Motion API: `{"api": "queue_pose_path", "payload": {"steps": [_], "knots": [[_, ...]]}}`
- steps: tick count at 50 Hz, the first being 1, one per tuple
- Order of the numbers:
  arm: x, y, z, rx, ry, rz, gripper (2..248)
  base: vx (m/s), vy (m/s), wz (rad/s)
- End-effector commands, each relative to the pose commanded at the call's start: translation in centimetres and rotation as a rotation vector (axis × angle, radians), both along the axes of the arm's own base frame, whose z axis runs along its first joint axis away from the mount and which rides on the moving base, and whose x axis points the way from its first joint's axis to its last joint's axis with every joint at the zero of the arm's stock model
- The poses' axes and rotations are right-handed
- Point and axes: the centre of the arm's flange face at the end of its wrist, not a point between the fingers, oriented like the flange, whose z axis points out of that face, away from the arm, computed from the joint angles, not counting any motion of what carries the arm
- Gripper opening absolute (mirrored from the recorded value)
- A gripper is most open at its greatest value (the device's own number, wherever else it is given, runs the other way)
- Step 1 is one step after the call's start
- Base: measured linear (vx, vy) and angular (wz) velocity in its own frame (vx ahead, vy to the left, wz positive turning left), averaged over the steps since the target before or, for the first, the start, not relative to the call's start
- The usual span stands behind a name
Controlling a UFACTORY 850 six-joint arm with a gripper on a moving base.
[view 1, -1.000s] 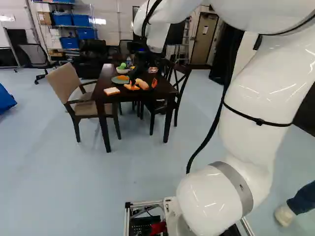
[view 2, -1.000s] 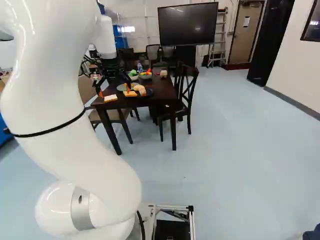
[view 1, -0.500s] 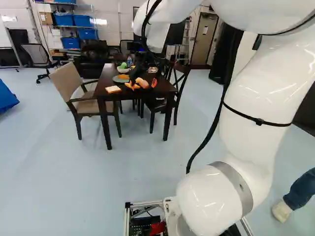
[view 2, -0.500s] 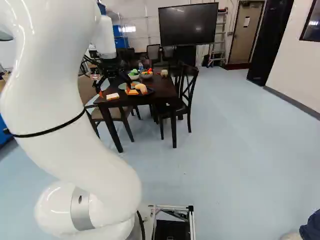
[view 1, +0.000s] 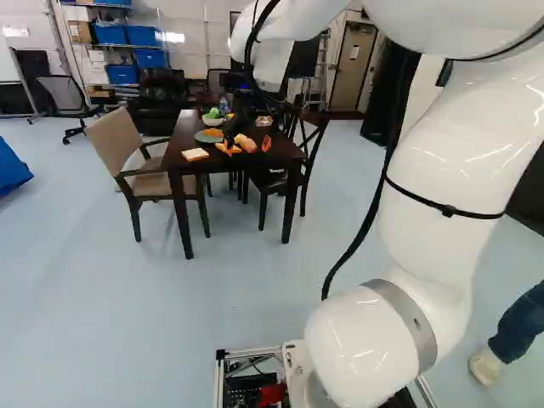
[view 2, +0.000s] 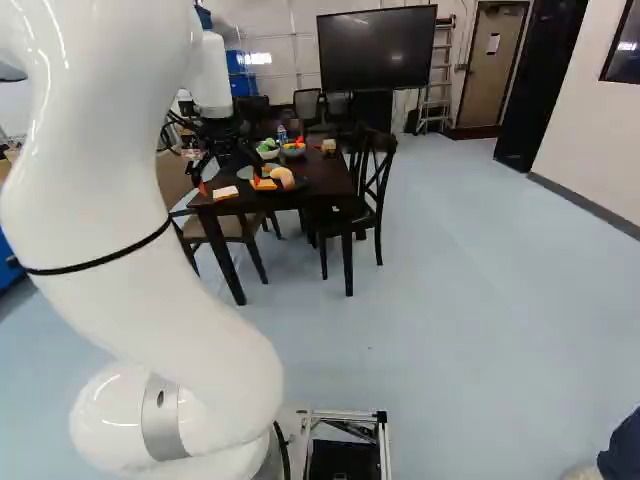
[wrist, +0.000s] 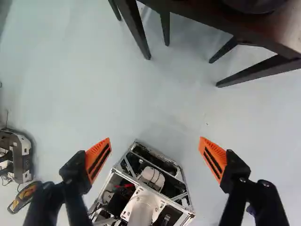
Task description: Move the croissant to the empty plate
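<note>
So in the right base view the gripper (view 2: 229, 182) is hanging over the near end of the dark table (view 2: 325, 180), its fingers spreading wide. A slice of bread (view 2: 225, 192) is lying near the table's corner, and a rounded tan piece (view 2: 286, 178) is sitting beside an orange-edged piece (view 2: 264, 185). I'm guessing the rounded one is the croissant, but it's looking too small to be sure. Two bowls of colorful food are standing farther back, with a bottle (view 2: 282, 133) just beside them. A dark wooden chair (view 2: 376, 190) is standing at the table's right side. Over in the left base view, that same rounded piece is showing up on the near half of the table, and a gray-green plate (view 1: 201, 137) is sitting just beyond it with something orange (view 1: 212, 133) on top. A beige chair (view 1: 123, 144) is standing at the table's left. Then in the wrist view the two fingers are standing well apart, orange pads (wrist: 98, 160) facing each other across open floor (wrist: 160, 113). The robot's base (wrist: 123, 181) is showing below, and the table edge is running across ahead of the gripper.
</note>
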Motion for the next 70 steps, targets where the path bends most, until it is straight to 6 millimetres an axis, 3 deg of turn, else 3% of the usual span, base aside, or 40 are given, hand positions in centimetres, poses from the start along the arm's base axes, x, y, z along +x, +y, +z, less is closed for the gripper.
{"api": "queue_pose_path", "payload": {"steps": [34, 70], "knots": [[-0.5, -1.2, -2.0, 0.001, -0.064, -0.051, 247, 0.0, 0.0, 0.0], [-2.2, -3.9, -6.3, 0.006, -0.211, -0.159, 247, 0.0, 0.0, 0.0]]}}
